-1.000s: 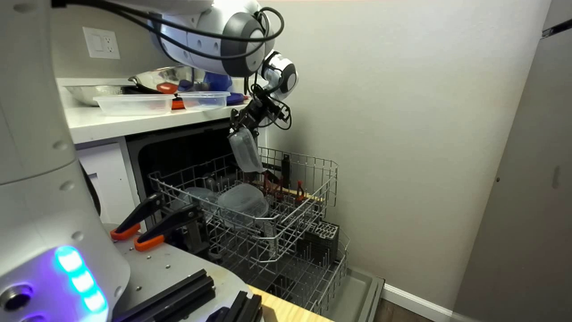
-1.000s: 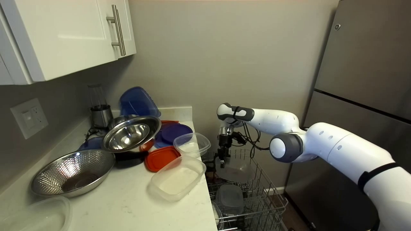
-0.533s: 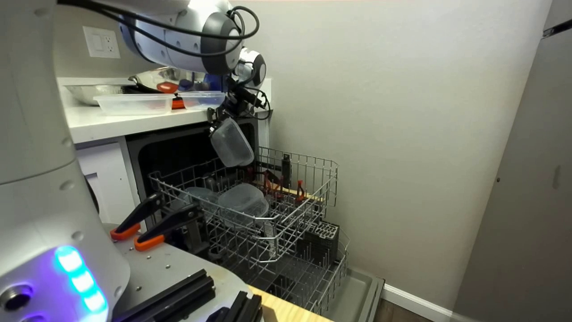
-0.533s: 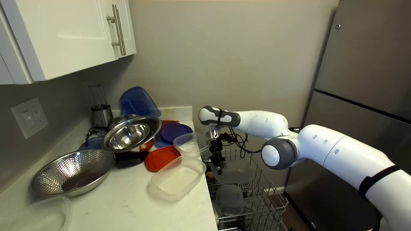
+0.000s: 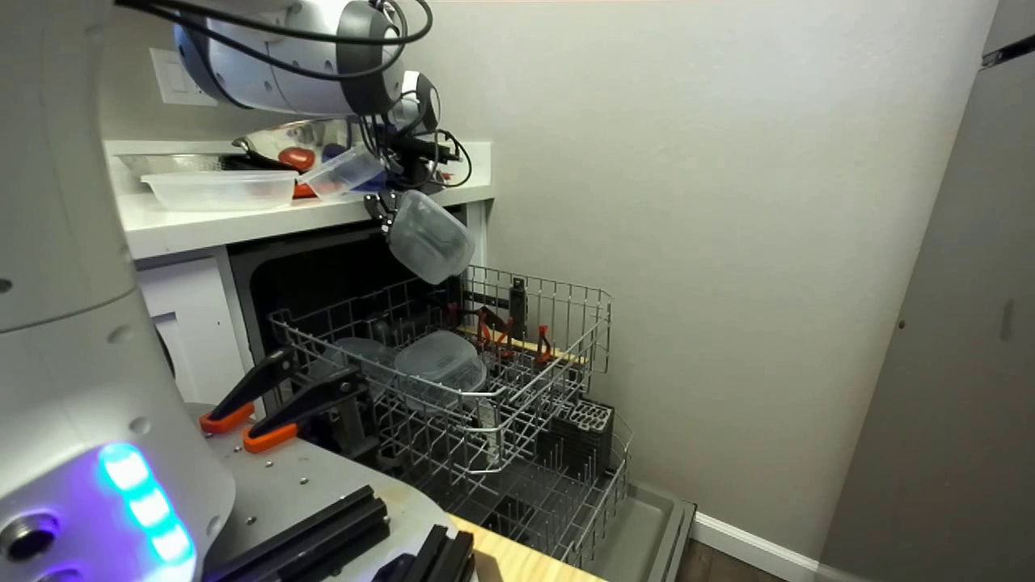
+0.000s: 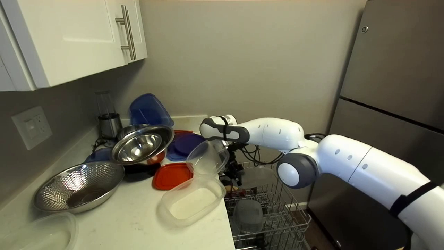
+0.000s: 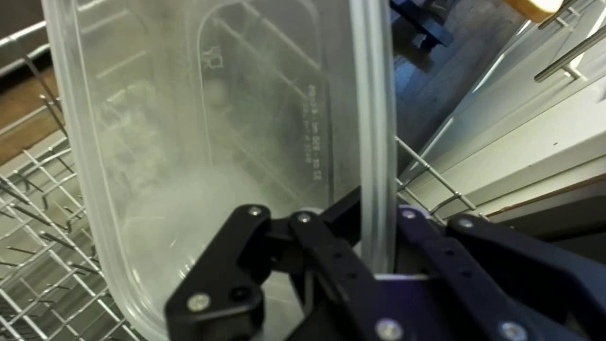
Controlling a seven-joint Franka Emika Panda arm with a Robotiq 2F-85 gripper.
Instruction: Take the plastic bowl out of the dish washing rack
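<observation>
Bowl (image 5: 431, 238) of translucent plastic hangs tilted above the dish washing rack (image 5: 483, 394), pinched along one side by the tool (image 7: 377, 215); probably light, springy and slippery, it should handle best held at its likely stiffer rim

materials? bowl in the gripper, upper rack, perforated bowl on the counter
Held bowl: plastic, smooth, cloudy-translucent; the background shows hazily through it.
Upper rack: likely metal wire, slightly glossy; thin grey rods catch bright highlights. Can't tell whether it's coated.
Perforated bowl: probably stainless steel, polished; silvery with bright reflections.
</observation>
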